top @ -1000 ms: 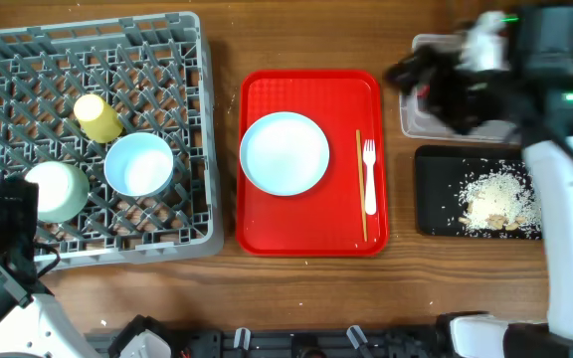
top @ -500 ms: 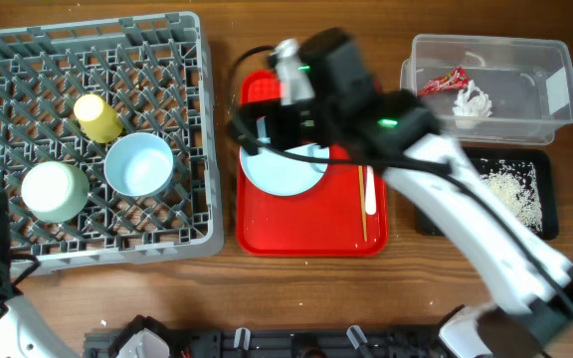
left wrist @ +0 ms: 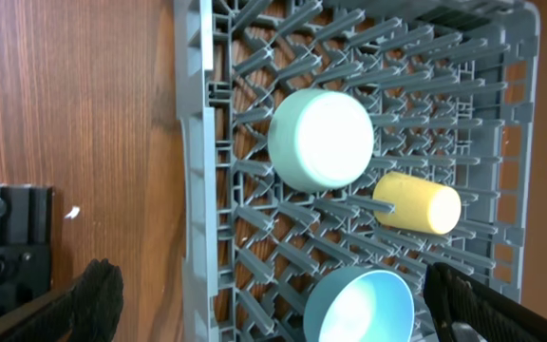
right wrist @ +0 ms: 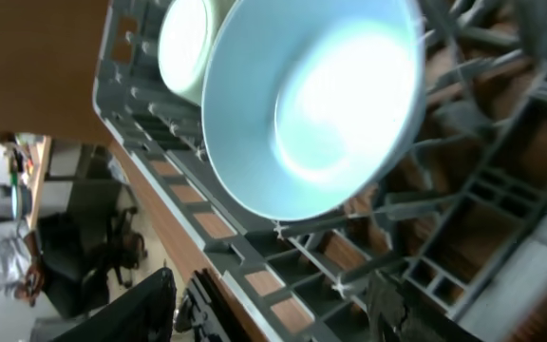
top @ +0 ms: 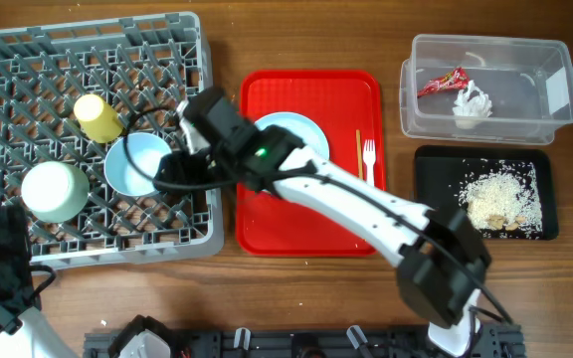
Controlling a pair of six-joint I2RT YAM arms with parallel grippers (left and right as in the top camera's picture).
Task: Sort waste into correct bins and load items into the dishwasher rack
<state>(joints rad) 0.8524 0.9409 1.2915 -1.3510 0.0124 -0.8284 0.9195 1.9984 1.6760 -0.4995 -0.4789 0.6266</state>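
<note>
The grey dishwasher rack holds a yellow cup, a small light blue bowl and a pale green bowl. My right gripper hangs at the light blue bowl's right rim. In the right wrist view its fingers stand apart over the rack's edge, below the light blue bowl, holding nothing. My left gripper is open above the rack's near edge. The white plate and fork lie on the red tray. The arm hides part of the plate.
A clear tub at the back right holds a red wrapper and a white napkin. In front of it a black tray carries rice scraps. A thin stick lies beside the fork.
My right arm has swung from the clear tub leftward across the red tray to the rack, stopping by the light blue bowl. The left arm has barely moved.
</note>
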